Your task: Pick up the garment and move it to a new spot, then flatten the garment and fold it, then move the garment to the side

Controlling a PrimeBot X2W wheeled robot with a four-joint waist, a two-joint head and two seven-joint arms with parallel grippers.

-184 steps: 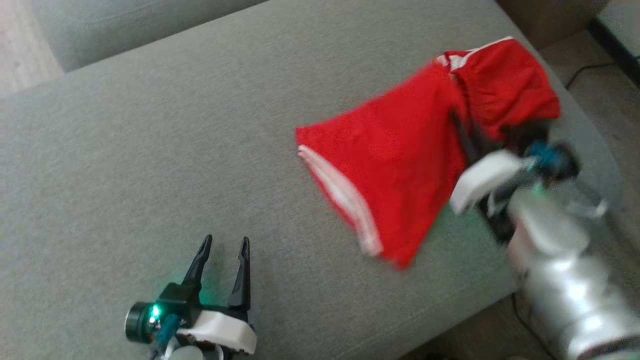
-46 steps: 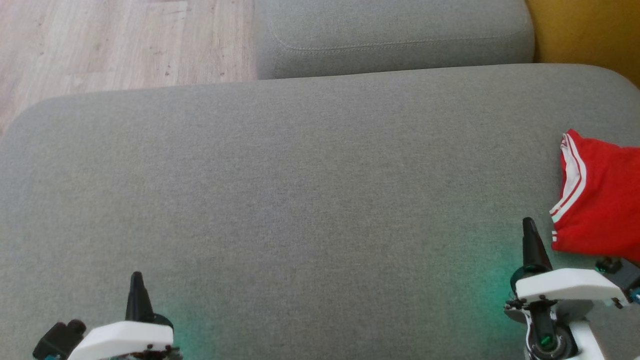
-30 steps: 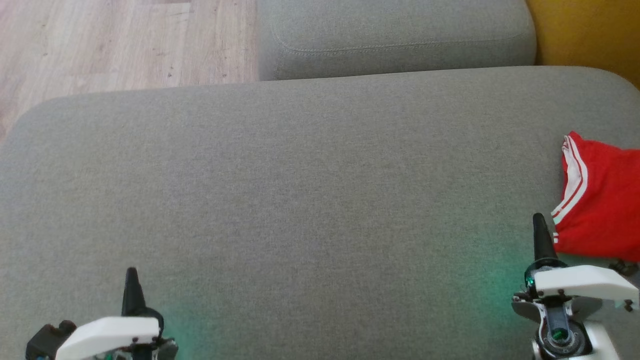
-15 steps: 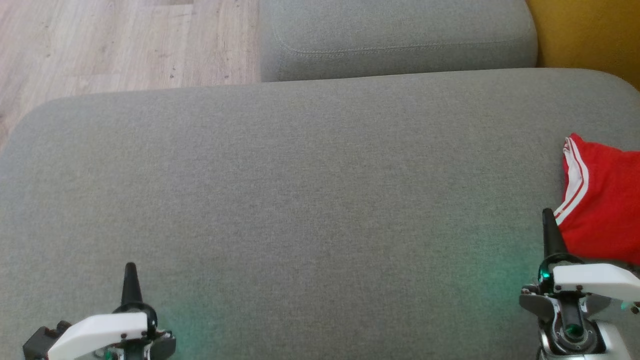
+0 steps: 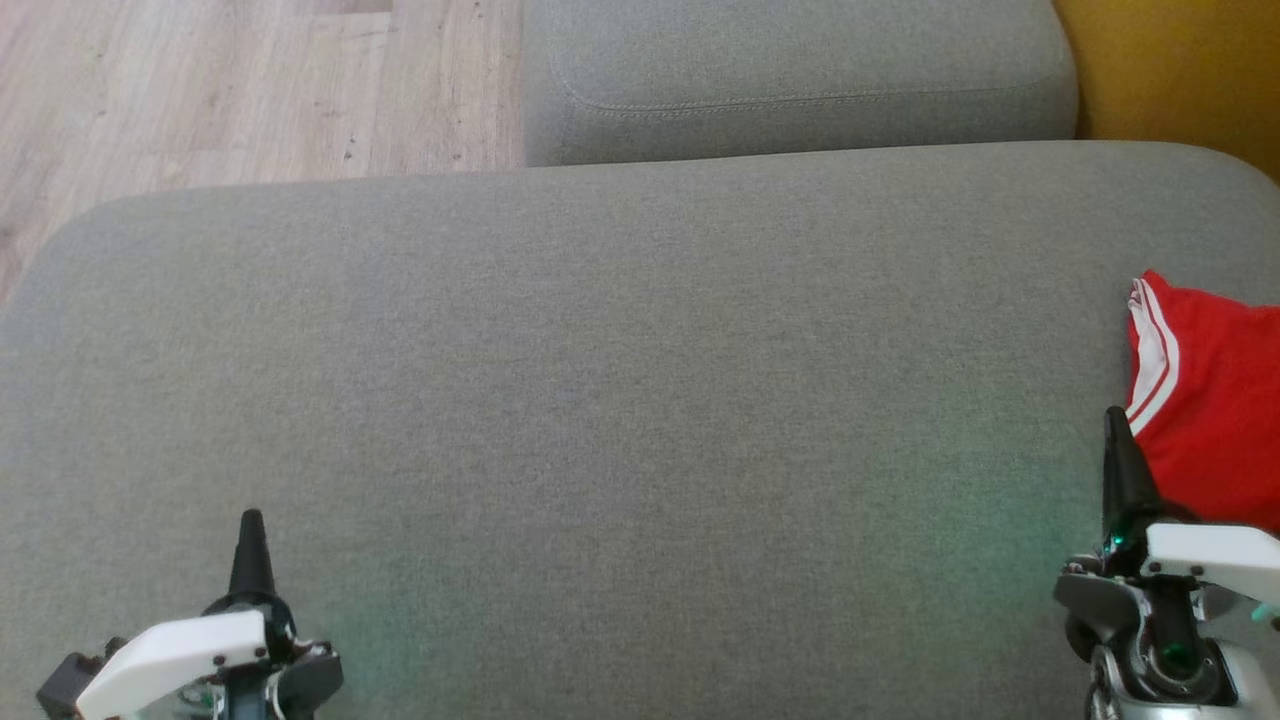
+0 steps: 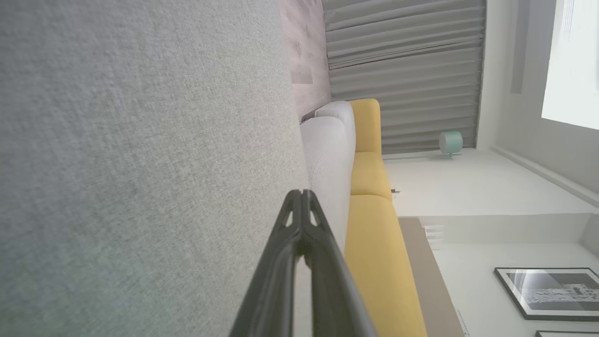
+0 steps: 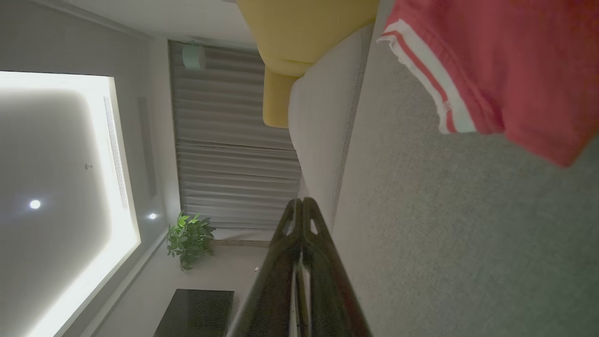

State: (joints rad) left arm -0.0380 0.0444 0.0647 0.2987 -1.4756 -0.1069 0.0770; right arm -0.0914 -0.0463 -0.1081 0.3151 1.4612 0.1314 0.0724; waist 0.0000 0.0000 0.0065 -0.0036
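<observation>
You have the garment (image 5: 1215, 420) at the far right of the head view, about mid-height and cut off by the frame edge. It lies as a compact red bundle on the grey cushion (image 5: 620, 380). Treat it as light, limp cloth. It will sag and unfold from whichever point you lift, it slides easily on the upholstery, and nothing about it is fragile. The striped hem (image 5: 1155, 350) makes the best hold because it is a doubled, firmer edge along the bundle's left side. Pinch there through all layers rather than in the slack middle, where you would likely catch only one ply. That hem runs top to bottom in the frame and faces the open centre of the cushion. The visible part therefore has its long axis up-down, but the true length cannot be judged with the rest out of frame. The right gripper (image 5: 1115, 425) sits at the lower right, its tip just beside the bundle's lower left corner. In the right wrist view its fingers are pressed together with nothing between them. The left gripper (image 5: 248, 525) at the lower left is likewise closed and empty, well apart from the cloth.
</observation>
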